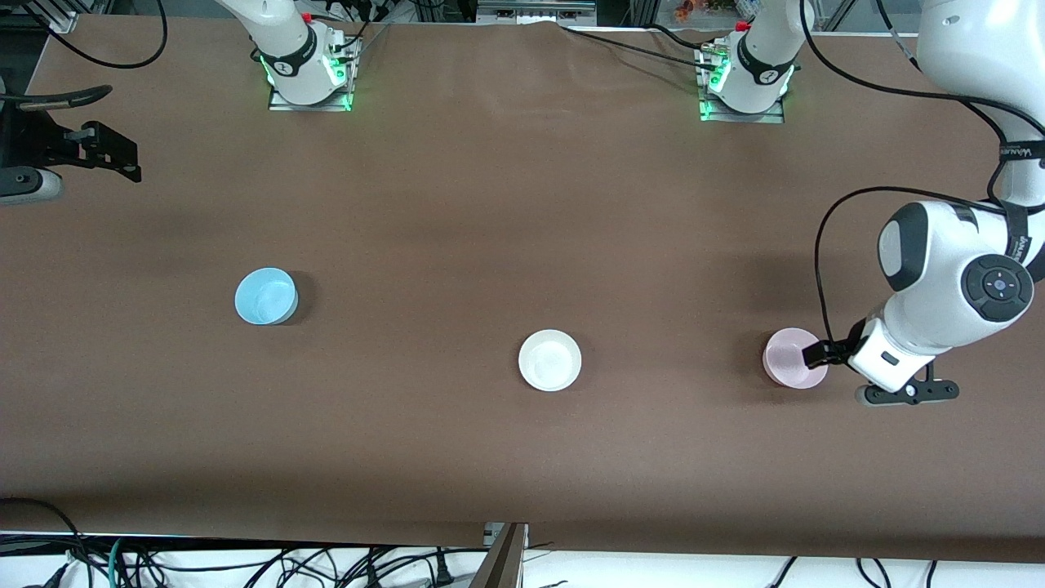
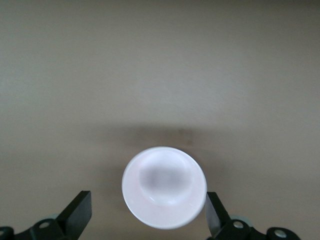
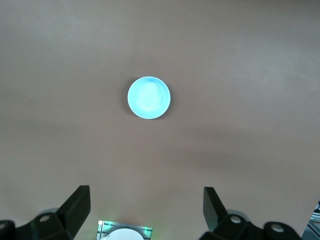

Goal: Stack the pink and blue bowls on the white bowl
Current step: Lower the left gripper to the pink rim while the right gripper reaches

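brown table (image 1: 490, 204), apparently matte, holds three bowls.

The left arm bends down low over the bench near its own end, left pincer (image 2: 148, 216) spread wide. The right arm waits raised high, its right pincer (image 3: 146, 212) likewise spread wide, pointing down.

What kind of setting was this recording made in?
Most likely a robotics lab bench: two arm bases bolted along a brown-covered table, loose cables along its near edge, and only three plain bowls, blue, white and pink, laid out.
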`<state>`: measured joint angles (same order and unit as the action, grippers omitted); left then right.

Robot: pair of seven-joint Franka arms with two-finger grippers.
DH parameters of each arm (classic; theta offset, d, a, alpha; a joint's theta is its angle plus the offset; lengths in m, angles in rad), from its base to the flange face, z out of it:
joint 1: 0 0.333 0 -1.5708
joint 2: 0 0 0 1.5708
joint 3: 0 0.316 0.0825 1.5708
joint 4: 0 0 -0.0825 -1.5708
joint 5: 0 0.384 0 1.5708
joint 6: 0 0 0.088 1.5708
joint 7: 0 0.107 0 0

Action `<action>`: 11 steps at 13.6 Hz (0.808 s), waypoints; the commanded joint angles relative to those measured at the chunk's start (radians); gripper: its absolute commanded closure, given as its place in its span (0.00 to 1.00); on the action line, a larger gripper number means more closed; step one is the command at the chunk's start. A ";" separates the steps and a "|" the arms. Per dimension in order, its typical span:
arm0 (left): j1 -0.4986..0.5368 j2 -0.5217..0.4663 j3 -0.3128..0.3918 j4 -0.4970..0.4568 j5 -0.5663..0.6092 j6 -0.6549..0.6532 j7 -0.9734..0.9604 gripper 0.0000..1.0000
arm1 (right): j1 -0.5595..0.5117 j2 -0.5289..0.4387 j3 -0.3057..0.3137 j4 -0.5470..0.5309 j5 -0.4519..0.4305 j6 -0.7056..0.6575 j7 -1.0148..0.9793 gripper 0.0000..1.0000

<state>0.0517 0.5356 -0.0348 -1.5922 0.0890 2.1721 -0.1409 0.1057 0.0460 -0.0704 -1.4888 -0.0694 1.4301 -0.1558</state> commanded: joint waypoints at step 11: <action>0.091 0.144 -0.005 -0.009 0.047 0.149 0.070 0.00 | -0.018 0.109 -0.002 0.012 0.002 0.054 -0.007 0.00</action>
<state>0.1216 0.6671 -0.0334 -1.5932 0.1176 2.2973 -0.1245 0.0994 0.1074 -0.0739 -1.4893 -0.0694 1.4511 -0.1558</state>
